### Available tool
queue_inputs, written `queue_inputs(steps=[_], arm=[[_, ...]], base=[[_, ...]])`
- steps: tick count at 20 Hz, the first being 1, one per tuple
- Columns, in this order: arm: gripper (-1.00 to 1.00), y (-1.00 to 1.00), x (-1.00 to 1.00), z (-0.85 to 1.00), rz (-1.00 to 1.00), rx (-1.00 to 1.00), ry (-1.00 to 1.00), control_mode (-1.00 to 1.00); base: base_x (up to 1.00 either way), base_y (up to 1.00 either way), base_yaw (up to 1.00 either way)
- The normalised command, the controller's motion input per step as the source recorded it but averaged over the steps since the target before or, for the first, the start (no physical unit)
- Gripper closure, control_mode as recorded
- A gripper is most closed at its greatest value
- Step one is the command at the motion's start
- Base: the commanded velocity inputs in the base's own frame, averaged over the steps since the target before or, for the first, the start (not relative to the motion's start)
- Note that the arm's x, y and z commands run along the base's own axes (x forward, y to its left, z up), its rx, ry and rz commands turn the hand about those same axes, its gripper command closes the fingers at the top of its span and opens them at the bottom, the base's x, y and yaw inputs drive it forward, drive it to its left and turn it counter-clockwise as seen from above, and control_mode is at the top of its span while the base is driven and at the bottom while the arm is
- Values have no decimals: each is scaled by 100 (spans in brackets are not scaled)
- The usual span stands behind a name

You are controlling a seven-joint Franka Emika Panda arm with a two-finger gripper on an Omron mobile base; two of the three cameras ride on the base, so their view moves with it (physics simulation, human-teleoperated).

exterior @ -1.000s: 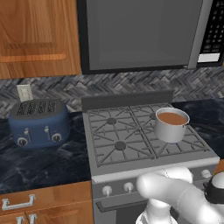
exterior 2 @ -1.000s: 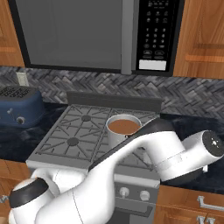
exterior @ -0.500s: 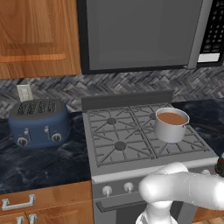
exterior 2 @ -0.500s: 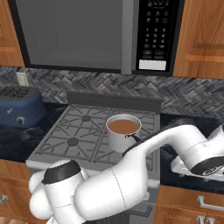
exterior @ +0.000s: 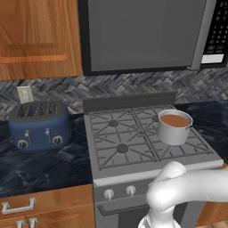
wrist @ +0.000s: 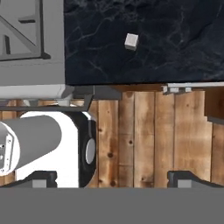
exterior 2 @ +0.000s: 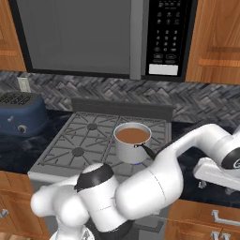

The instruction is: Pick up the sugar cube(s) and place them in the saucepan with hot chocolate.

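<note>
A small white sugar cube (wrist: 131, 41) lies on the dark marbled counter (wrist: 175, 39) in the hand view, just right of the stove's front corner (wrist: 33, 65). My gripper (wrist: 114, 180) is above and short of it, over the floor in front of the counter's edge, open with its fingertips (wrist: 189, 179) wide apart and nothing between them. The saucepan with hot chocolate (exterior: 174, 127) stands on the stove's right burners, brown liquid showing; from the other side the saucepan (exterior 2: 132, 140) has its dark handle pointing to the front right. My hand (exterior 2: 218, 172) hangs over the floor in front of the counter right of the stove.
A blue toaster (exterior: 40, 124) sits on the left counter. The microwave (exterior 2: 117, 37) hangs over the stove (exterior: 133, 138), with wooden cabinets at both sides. Wooden floor (wrist: 144, 135) and a drawer handle (wrist: 179, 89) lie below the counter edge.
My arm has swung to the right, away from the stove front toward the right counter; the elbow has left the left base view. The saucepan has not moved.
</note>
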Motion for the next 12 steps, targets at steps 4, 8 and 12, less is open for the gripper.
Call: queue_inputs(steps=[4, 8, 12], arm=[[-100, 23, 24, -23, 0, 0, -3, -100], [-100, 31, 20, -41, 0, 0, 0, -100], [-100, 49, 18, -39, 0, 0, 0, -100]], base=[[0, 0, 0], [0, 0, 0], [0, 0, 0]])
